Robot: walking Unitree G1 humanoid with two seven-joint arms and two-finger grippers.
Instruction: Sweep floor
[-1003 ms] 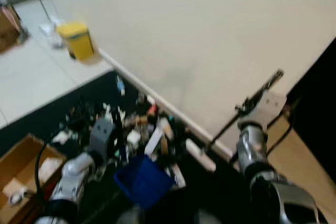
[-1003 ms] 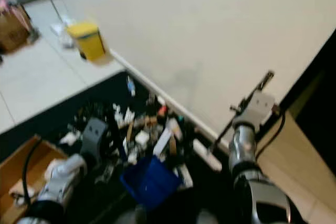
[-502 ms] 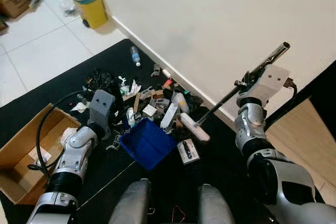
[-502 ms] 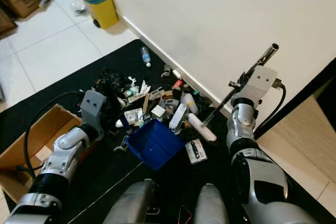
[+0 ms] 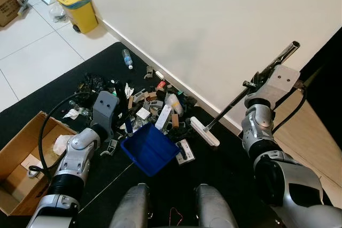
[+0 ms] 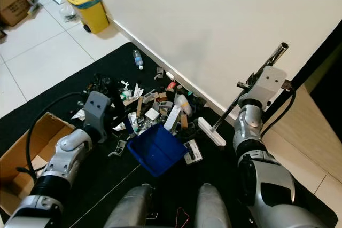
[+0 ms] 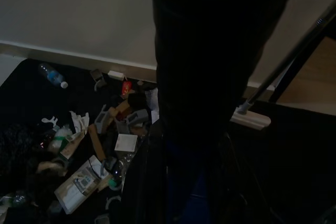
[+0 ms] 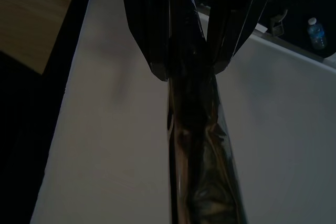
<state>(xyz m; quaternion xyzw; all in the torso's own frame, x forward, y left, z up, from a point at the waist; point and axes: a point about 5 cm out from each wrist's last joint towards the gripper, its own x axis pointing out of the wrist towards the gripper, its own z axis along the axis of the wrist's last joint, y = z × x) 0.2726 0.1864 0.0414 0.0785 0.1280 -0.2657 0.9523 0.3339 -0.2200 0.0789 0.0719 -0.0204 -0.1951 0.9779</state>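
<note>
Since half a second ago the broom (image 5: 205, 132), its pole clenched in the right pincer (image 8: 185, 72), has drawn back from the litter (image 5: 152, 108) beside the dustpan (image 5: 150, 150) the left pincer (image 5: 115, 129) grips, readying another stroke.

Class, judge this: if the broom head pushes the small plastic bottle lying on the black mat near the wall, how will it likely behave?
The plastic bottle lies on its side, so it would probably roll rather than slide. It looks small and thin-walled, likely light enough to skitter ahead of the broom head. The nearby wall may stop it.
</note>
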